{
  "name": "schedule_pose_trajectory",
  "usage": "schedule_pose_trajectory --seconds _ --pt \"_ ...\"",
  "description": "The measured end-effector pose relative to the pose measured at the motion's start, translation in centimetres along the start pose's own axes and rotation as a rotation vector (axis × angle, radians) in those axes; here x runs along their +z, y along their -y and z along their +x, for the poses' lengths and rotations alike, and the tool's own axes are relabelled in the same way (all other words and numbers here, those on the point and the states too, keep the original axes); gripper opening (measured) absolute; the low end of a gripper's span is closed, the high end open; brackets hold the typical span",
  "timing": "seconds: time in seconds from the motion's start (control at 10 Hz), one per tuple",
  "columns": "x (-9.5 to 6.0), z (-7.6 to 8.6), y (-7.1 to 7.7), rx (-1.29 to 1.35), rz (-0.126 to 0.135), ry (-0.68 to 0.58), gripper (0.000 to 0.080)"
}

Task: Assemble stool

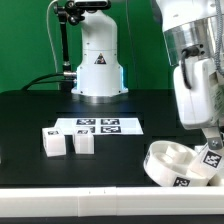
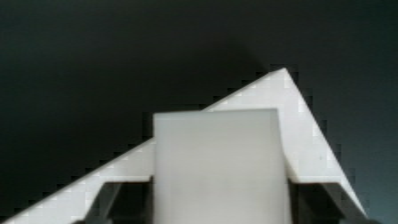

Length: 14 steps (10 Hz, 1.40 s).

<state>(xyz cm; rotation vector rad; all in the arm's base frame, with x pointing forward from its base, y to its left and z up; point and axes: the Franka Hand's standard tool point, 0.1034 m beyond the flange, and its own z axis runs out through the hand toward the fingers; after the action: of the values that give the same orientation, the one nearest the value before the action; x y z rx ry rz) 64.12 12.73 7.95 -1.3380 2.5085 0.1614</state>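
Note:
The round white stool seat (image 1: 172, 160) lies at the exterior view's lower right, hollow side up, with a marker on its rim. My gripper (image 1: 209, 146) hangs over the seat's right part, shut on a white stool leg (image 1: 212, 157) that points down into the seat. Whether the leg touches the seat I cannot tell. In the wrist view that leg (image 2: 217, 160) is a pale block filling the gap between the dark fingers (image 2: 118, 200) of my gripper (image 2: 217, 208). Two more legs (image 1: 53, 141) (image 1: 83, 143) stand on the black table at the exterior view's left.
The marker board (image 1: 100, 126) lies flat behind the two loose legs. The arm's white base (image 1: 97, 65) stands at the back, with cables trailing to the exterior view's left. A white, straight-edged triangular surface (image 2: 267, 100) shows behind the held leg in the wrist view.

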Motion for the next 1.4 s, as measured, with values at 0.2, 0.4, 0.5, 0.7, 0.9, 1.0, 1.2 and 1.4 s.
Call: schedule_pose_trajectory --seconds 0.2,0.4,0.5,0.7,0.9,1.0,1.2,1.4 --pt "0.0 0.0 0.0 0.019 -0.005 0.012 0.0345" --pt "0.1 0.0 -0.1 0.01 -0.006 0.012 0.057" --pt "-0.4 -0.2 0.0 -0.024 -0.009 0.015 0.057" --pt "-2.5 -0.3 0.6 -0.112 0.008 0.03 0.0642" --pt "-4.7 0.7 2.1 -0.233 0.017 0.031 0.0649" --pt "-4.9 1.3 2.6 -0.222 0.018 0.026 0.0649" --pt "-4.6 1.1 2.3 -0.231 0.015 0.025 0.0649" --pt "-4.6 1.1 2.3 -0.233 0.015 0.024 0.0649"
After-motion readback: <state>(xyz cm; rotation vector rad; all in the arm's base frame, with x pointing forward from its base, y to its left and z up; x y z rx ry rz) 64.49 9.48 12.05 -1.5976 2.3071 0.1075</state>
